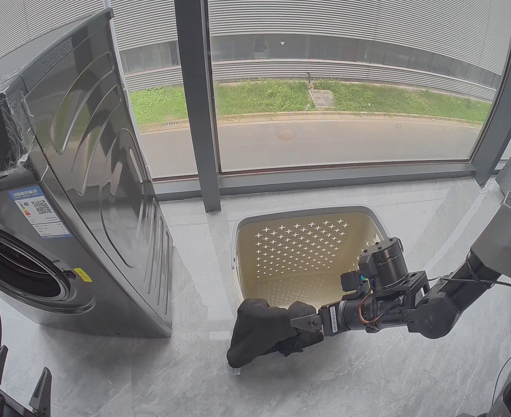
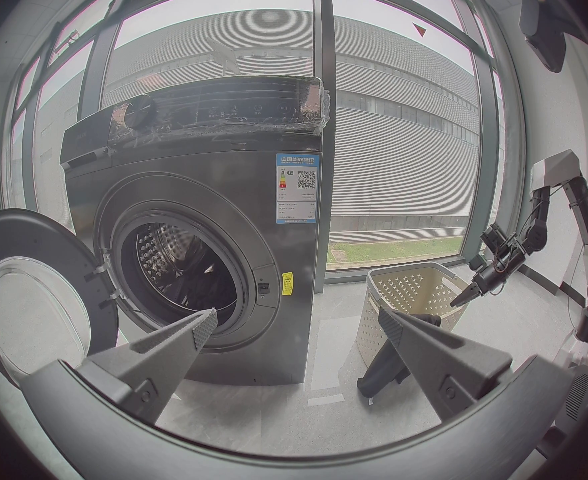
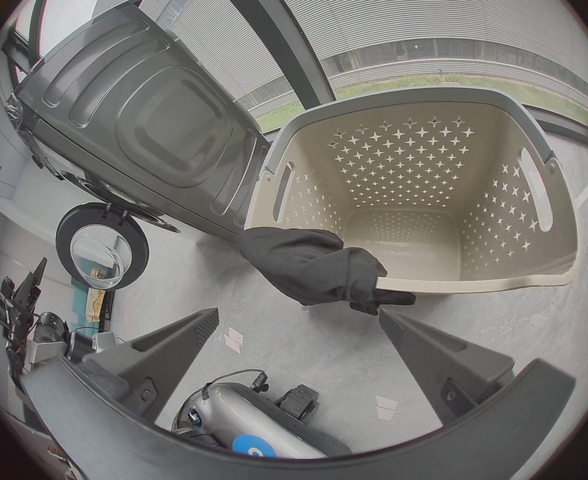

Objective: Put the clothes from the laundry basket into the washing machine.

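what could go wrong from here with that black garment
1. The black garment hangs over the near rim of the laundry basket, mostly outside; it may slide to the floor.
2. The open right gripper aims at that rim; closing could pinch rim with cloth and drag the basket.

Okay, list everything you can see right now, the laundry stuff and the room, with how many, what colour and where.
washing machine: one, dark grey, on the floor to the robot's left
machine door: one, dark with a clear pane, swung open
laundry basket: one, beige with star holes, on the floor by the window, right of the machine
black garment: one, black, draped over the basket's near rim, hanging outside
window: one, dark frame, behind the basket
floor: light grey tiles
left gripper: one, grey, open, low and facing the machine's opening
right gripper: one, grey, open, just short of the garment
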You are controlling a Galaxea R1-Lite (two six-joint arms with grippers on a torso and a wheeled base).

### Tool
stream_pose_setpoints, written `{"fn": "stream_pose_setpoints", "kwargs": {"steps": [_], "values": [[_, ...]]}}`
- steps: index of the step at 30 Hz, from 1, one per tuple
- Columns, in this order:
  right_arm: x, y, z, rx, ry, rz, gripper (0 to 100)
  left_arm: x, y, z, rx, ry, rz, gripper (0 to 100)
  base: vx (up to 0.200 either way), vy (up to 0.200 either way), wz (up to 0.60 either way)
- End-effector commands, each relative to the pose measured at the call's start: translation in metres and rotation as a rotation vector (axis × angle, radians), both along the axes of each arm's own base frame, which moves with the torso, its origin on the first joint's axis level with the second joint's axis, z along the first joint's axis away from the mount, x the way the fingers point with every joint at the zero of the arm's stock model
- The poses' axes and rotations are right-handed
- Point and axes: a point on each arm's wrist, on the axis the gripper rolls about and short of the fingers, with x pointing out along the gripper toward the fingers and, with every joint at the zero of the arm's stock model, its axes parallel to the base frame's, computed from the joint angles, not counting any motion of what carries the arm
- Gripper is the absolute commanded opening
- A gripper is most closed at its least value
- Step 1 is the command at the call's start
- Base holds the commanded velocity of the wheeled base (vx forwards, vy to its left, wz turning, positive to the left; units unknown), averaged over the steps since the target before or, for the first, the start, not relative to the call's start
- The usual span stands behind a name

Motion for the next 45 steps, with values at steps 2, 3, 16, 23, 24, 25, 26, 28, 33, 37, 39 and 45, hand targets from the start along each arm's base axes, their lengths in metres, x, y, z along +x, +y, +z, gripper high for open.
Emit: {"fn": "stream_pose_setpoints", "kwargs": {"steps": [2, 3, 16, 23, 24, 25, 26, 28, 33, 37, 39, 45], "values": [[0.012, 0.013, -0.018, 0.000, 0.003, 0.005, 100, 0.000, 0.000, -0.005, -0.003, 0.000, 0.000, 100, 0.000, 0.000, 0.00], [0.015, 0.014, -0.021, 0.005, -0.004, 0.004, 100, 0.000, 0.000, -0.005, -0.004, 0.000, 0.000, 100, 0.000, 0.000, 0.00], [0.032, 0.037, -0.049, 0.036, -0.056, 0.031, 100, 0.000, 0.000, -0.005, -0.012, 0.000, 0.000, 100, 0.000, 0.000, 0.00], [0.032, 0.045, -0.055, 0.043, -0.080, 0.053, 100, 0.000, 0.000, -0.005, -0.012, 0.000, 0.000, 100, 0.000, 0.000, 0.00], [0.032, 0.045, -0.054, 0.042, -0.078, 0.054, 100, 0.000, 0.000, -0.005, -0.012, 0.000, 0.002, 100, 0.000, 0.000, 0.00], [0.032, 0.045, -0.054, 0.042, -0.078, 0.054, 100, 0.000, 0.000, -0.005, -0.012, 0.000, 0.002, 100, 0.000, 0.000, 0.00], [0.029, 0.046, -0.055, 0.037, -0.075, 0.061, 100, 0.000, 0.000, -0.005, -0.010, 0.000, 0.000, 100, 0.000, 0.000, 0.00], [0.029, 0.046, -0.055, 0.034, -0.081, 0.067, 100, 0.000, 0.000, -0.005, -0.009, 0.000, 0.000, 100, 0.000, 0.000, 0.00], [0.028, 0.048, -0.055, 0.031, -0.087, 0.077, 100, 0.000, 0.000, -0.005, -0.006, 0.000, -0.001, 100, 0.000, 0.000, 0.00], [0.028, 0.049, -0.055, 0.032, -0.088, 0.078, 0, 0.000, 0.000, -0.005, -0.009, 0.000, 0.000, 100, 0.000, 0.000, 0.00], [0.028, 0.049, -0.056, 0.031, -0.087, 0.078, 0, 0.000, 0.000, -0.005, -0.007, 0.000, 0.000, 100, 0.000, 0.000, 0.00], [0.029, 0.050, -0.052, 0.038, -0.097, 0.078, 0, 0.000, 0.000, -0.005, -0.012, 0.000, -0.001, 100, 0.000, 0.000, 0.00]]}}
